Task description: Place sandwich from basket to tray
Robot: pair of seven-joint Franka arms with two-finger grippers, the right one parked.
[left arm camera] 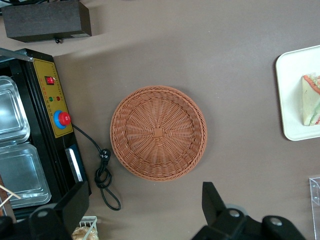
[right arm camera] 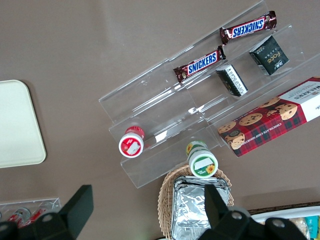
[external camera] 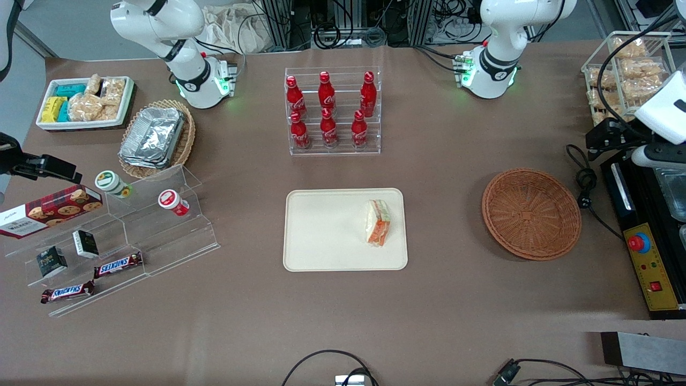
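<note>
One sandwich [external camera: 378, 222] sits on the tray [external camera: 321, 236], toward its three o'clock edge as the front camera sees it; the basket [external camera: 531, 213] lies bare, and the gripper [left arm camera: 145, 210] hangs released, fingers spread, high above it

Robot lab staged as a snack shop counter. Brown-covered table [external camera: 455, 300], cable tangles and aluminium framing at 12 o'clock; Coca-Cola bottles [external camera: 327, 110] in an acrylic rack at 12, Snickers bars [external camera: 118, 264] on clear tiered shelves at 9, a control box with red stop button [external camera: 638, 243] at 3.
</note>
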